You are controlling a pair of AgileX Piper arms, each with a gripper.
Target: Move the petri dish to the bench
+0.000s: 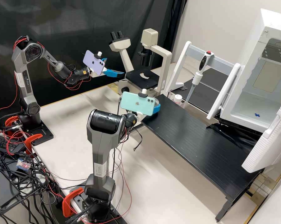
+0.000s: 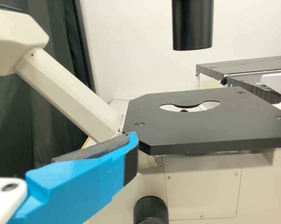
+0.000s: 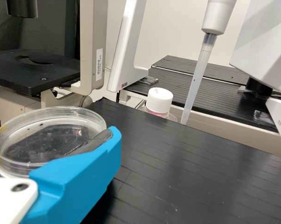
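Item: one clear round petri dish (image 3: 42, 140), pinched between the two blue fingers of my right claw (image 1: 156, 108), at the end of the black raised surface (image 1: 193, 133) nearest the microscope. Whether the dish touched that surface, I could not tell.

Item: my left claw (image 1: 115, 66), spread, its blue fingers well apart; its own wrist view had one finger (image 2: 79, 182) near the black stage (image 2: 201, 126) of the binocular inverted microscope (image 1: 165, 65).

Item: one pipette (image 1: 202, 63), upright with a slight tilt, on a white stand (image 1: 181, 62), its tip down beyond the black surface's far edge.

Item: one bottle, white screw cap (image 3: 159, 100), just beside that edge.

Item: one white cabinet (image 1: 257, 77), door ajar, small blue piece (image 1: 257, 115) on its floor.

Item: two phones, lilac (image 1: 94, 63) and mint green (image 1: 136, 104), one mounted behind each claw.

Item: one pale lower surface (image 1: 59, 124), beneath both arms.
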